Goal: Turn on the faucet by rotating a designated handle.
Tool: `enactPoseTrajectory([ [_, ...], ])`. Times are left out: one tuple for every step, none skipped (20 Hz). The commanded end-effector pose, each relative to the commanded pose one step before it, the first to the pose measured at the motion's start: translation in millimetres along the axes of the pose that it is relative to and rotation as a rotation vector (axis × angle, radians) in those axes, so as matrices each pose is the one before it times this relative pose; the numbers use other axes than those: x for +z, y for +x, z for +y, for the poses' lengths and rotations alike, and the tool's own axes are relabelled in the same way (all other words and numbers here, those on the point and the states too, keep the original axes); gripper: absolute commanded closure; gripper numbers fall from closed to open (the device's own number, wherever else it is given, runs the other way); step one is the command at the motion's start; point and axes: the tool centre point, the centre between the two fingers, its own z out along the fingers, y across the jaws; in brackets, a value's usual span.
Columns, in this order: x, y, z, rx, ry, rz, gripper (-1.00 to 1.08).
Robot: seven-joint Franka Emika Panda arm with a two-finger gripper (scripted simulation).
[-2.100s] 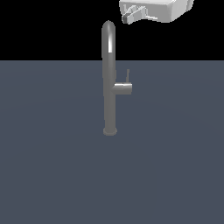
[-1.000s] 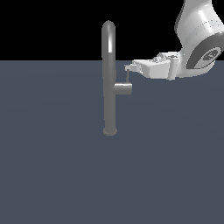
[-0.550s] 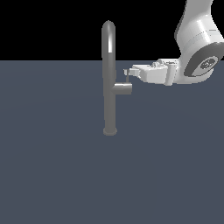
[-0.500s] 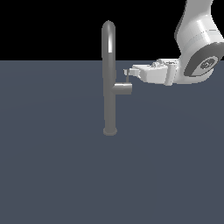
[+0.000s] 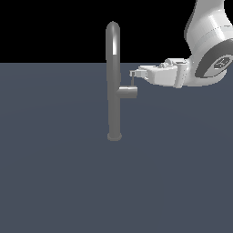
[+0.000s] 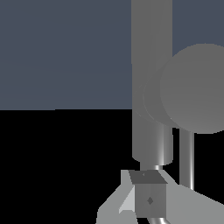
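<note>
The faucet is a tall grey pipe with an arched top, standing on a dark floor; it takes up the right part of the wrist view. A short stub sticks out toward the exterior view's right. The handle, a thin dark lever, rises upright from the stub; in the wrist view the handle shows past the stub's round end. My gripper reaches in level from the exterior view's right, tips at the lever's top. Its fingers look pressed together, beside the lever, not around it.
The flat dark grey floor spreads all around the faucet's small round base. My white arm hangs over the exterior view's upper right. Nothing else stands on the floor.
My gripper has come down to the lever's top. Over the last half second it barely moved. The lever stays upright.
</note>
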Motion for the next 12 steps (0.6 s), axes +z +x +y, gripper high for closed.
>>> enactPoseTrajectory([
  [0.02,-3.17,7.18,-0.00016,0.00008,0.0,1.08],
  [0.01,-1.26,2.87,0.0,0.0,0.0,1.08],
  [0.0,0.0,0.0,0.0,0.0,0.0,1.08],
  [-0.01,2.05,-3.34,0.00026,0.00169,0.00095,1.08],
  [-0.04,-0.08,3.13,0.0,0.0,0.0,1.08],
  [-0.05,-0.08,3.15,0.0,0.0,0.0,1.08],
  [0.09,-0.12,3.17,-0.0001,-0.00038,-0.00029,1.08],
  [-0.05,-0.08,3.19,0.0,0.0,0.0,1.08],
  [-0.05,-0.08,3.22,0.0,0.0,0.0,1.08],
  [0.09,-0.12,3.24,-0.0001,-0.00039,-0.00027,1.08],
  [-0.06,-0.08,3.26,0.0,0.0,0.0,1.08],
  [0.09,-0.12,3.28,-0.00009,-0.0004,-0.00026,1.08],
])
